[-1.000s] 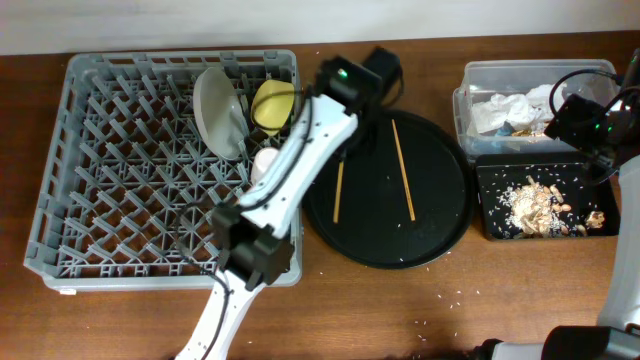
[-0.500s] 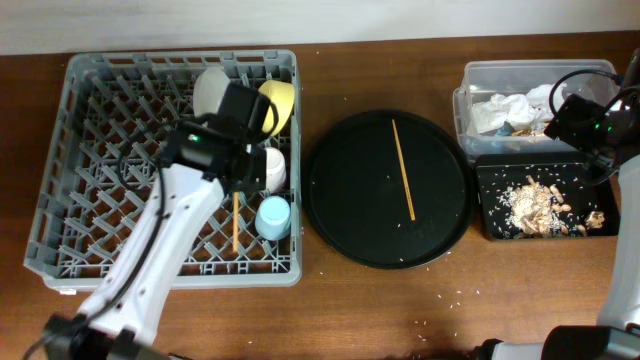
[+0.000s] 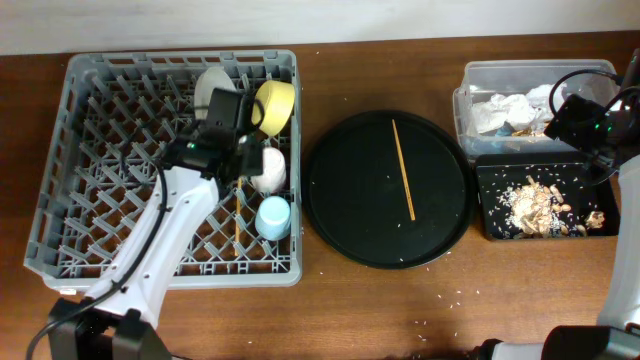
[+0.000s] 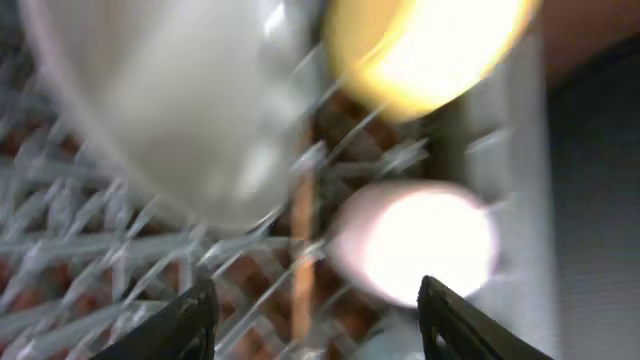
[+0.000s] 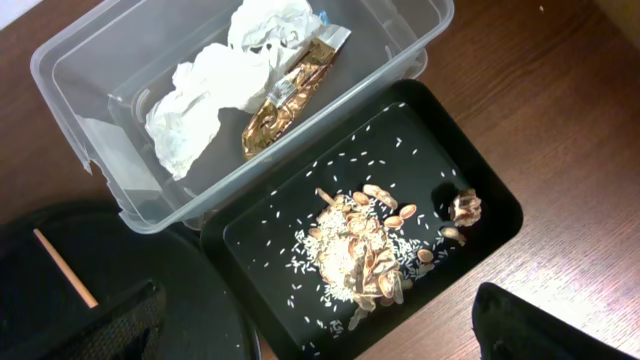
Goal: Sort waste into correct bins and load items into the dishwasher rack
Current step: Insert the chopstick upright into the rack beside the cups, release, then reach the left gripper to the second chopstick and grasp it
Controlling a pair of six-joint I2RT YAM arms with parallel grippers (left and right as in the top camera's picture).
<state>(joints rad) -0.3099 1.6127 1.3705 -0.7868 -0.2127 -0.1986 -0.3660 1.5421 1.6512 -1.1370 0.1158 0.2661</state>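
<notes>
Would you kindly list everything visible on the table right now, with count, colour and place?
dishwasher rack: 1, grey, table's left
plate: 1, white, on edge in rack
bowl: 1, yellow, in rack beside plate
pink cup: 1, pale pink, in rack
blue cup: 1, light blue, in rack
first chopstick: 1, wooden, in rack
second chopstick: 1, wooden, on round tray
round tray: 1, black, centre
tub: 1, clear, far right
napkins: several, white, in tub
wrapper: 1, brown-gold, in tub
rectangular tray: 1, black, beside tub
food scraps: pile, beige, in rectangular tray
table: 1, brown
left gripper: open, over rack
right gripper: open, above bins
</notes>
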